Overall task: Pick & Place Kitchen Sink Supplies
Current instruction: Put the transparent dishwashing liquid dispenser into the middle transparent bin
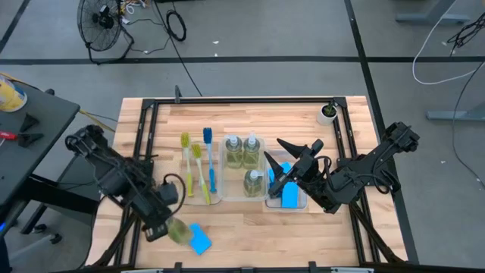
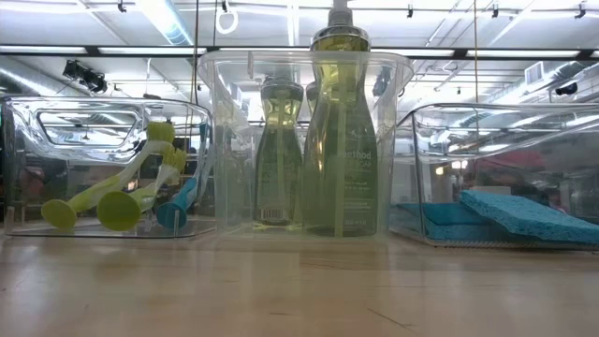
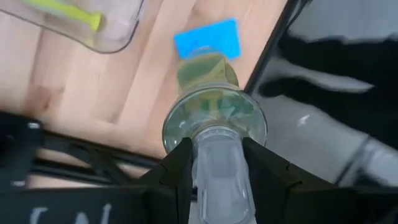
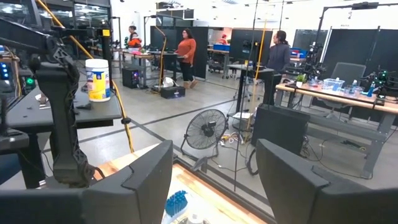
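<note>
My left gripper (image 1: 165,220) is over the table's near left corner, shut on a clear pump bottle of yellow-green soap (image 1: 179,230). A loose blue sponge (image 1: 200,240) lies flat on the wood just right of it. Three more soap bottles (image 1: 244,161) stand in the middle clear tray. Three brushes (image 1: 198,168), two yellow-green and one blue, lie in the left tray. Blue sponges (image 1: 289,196) lie in the right tray. My right gripper (image 1: 274,155) is open above that tray, raised and pointing toward the far left, touching nothing. My left gripper pinches the soap bottle at its clear pump neck (image 3: 215,163), one finger (image 3: 179,163) on each side. It comes from above, pointing down, and the bottle hangs below it, base toward the table. Whether the base touches the wood cannot be told.
The three clear trays (image 2: 301,65) stand side by side across the table's middle. A small white cup (image 1: 328,113) sits at the far right corner. Bare wood lies along the near edge (image 1: 303,235). People stand in the room beyond, far from the table.
</note>
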